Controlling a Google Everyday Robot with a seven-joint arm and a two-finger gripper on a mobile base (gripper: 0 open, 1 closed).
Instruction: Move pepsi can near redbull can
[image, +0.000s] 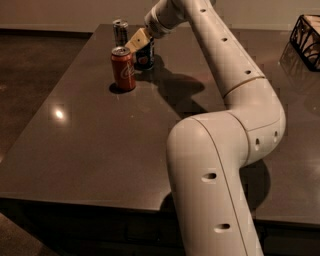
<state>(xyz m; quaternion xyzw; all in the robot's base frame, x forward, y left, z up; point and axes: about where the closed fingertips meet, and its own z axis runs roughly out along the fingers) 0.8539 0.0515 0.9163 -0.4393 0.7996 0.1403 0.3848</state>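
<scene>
The pepsi can (145, 59) — dark navy, round logo — sits beneath the end effector (140, 41); grip state cannot be told.

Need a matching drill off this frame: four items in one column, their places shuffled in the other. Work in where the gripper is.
Items:
1. redbull can
2. red can
3. pepsi can
4. basket

Places:
A. at the gripper
B. far right edge of view
C. can nearest the camera
D. can farthest back

Pairs: 1-D, 2-C, 3-A, 4-B
</scene>
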